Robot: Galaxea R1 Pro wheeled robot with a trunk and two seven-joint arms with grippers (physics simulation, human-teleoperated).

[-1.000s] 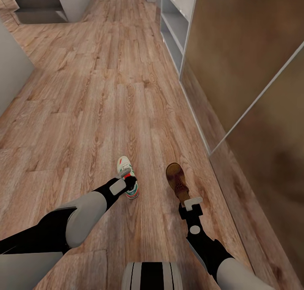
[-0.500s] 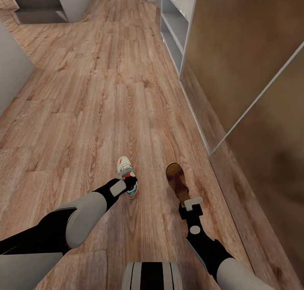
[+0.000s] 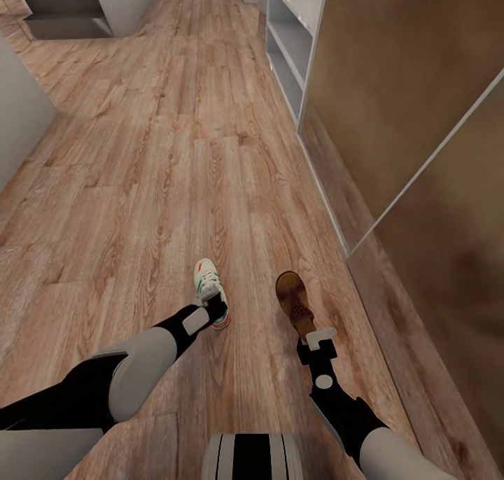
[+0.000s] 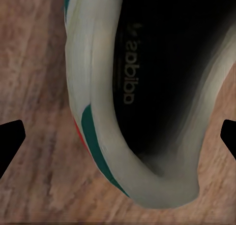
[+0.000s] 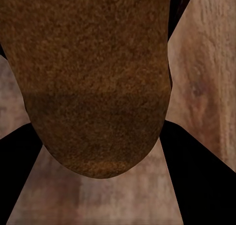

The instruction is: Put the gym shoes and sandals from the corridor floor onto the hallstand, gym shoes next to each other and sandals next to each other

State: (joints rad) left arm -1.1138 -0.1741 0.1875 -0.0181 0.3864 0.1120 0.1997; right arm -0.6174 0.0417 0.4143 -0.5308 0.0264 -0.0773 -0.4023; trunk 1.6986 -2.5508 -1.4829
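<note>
Between left tool (image 4: 118, 136) fingers: gym shoe (image 3: 211, 288) heel.

Grey steps (image 3: 66, 8) across the floor from a brown wall panel (image 3: 392, 81).

The left gripper (image 3: 212, 311) was at the gym shoe's (image 3: 209, 284) heel; the sandal's (image 5: 96, 77) front ran past the frame beyond the fingers (image 5: 196, 180).

Grey-shelled black-jointed arms (image 3: 133, 375); striped base (image 3: 252, 455).
</note>
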